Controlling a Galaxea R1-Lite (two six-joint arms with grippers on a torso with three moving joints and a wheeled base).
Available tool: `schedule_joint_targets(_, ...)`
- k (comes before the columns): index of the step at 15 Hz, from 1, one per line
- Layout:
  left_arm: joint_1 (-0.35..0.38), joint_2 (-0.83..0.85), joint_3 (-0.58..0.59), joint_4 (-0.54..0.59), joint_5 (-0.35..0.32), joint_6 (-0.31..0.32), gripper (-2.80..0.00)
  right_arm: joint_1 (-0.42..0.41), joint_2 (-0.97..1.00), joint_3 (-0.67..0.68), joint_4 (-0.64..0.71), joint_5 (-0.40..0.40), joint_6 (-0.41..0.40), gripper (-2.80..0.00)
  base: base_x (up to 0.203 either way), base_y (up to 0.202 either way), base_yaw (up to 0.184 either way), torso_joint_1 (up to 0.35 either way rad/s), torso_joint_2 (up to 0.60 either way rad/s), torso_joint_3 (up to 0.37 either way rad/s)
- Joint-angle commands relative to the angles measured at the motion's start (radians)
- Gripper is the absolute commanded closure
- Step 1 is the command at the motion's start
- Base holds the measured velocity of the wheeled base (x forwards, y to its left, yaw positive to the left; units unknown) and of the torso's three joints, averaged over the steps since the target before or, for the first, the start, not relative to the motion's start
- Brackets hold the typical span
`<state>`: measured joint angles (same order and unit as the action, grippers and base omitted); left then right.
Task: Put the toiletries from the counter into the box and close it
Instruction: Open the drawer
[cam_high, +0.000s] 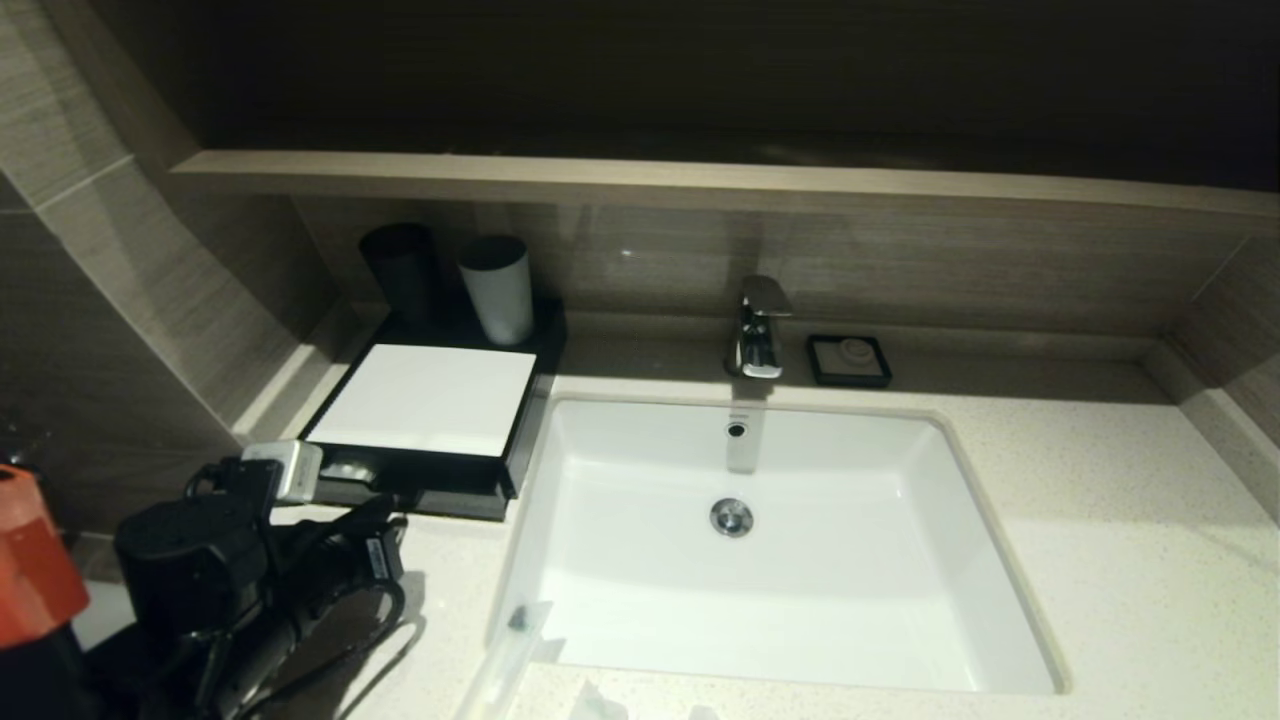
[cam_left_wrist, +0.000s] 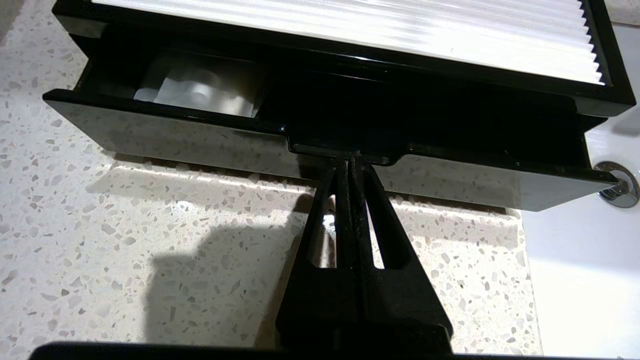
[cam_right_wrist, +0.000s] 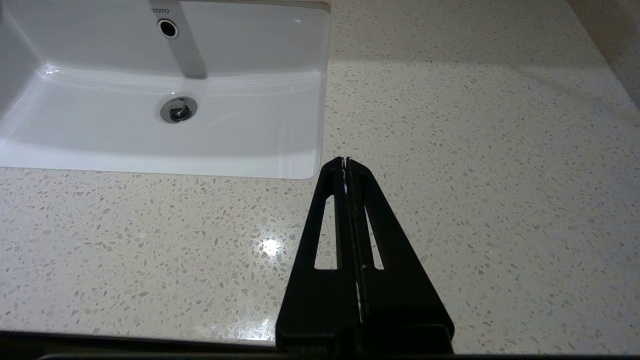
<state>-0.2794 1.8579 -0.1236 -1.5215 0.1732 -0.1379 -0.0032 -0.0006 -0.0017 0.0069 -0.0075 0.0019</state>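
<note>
The black box (cam_high: 430, 400) with its white top stands on the counter (cam_high: 1100, 500) left of the sink. Its front drawer (cam_left_wrist: 200, 135) is pulled out a little, and a white wrapped packet (cam_left_wrist: 200, 92) lies inside at one end. My left gripper (cam_left_wrist: 350, 160) is shut, its tips against the notch in the middle of the drawer front; in the head view this left gripper (cam_high: 385, 505) is just before the box. A long slim packet (cam_high: 510, 640) and two small toiletries (cam_high: 600, 700) lie near the counter's front edge. My right gripper (cam_right_wrist: 346, 161) is shut and empty over bare counter.
The white sink basin (cam_high: 800, 600) fills the middle, with a chrome faucet (cam_high: 760, 325) behind it. A black cup (cam_high: 400, 270) and a white cup (cam_high: 497, 288) stand behind the box. A small black soap dish (cam_high: 849, 360) sits right of the faucet, under the wood-grain ledge (cam_high: 700, 185).
</note>
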Motion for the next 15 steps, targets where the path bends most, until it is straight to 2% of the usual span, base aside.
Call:
schedule_joint_targets(1, 0.0, 0.003, -0.005, -0.009, 0.002, 0.0, 0.0, 0.0, -0.001, 0.0, -0.001, 0.0, 0.0, 0.0, 0.0, 0.0, 0.0, 0.0, 0.0, 0.0)
schedule_joint_targets(15, 0.0, -0.007, -0.002, -0.009, 0.003, 0.015, 0.0, 0.0, -0.001, 0.0, -0.001, 0.0, 0.0, 0.0, 0.0, 0.0, 0.0, 0.0, 0.0, 0.0)
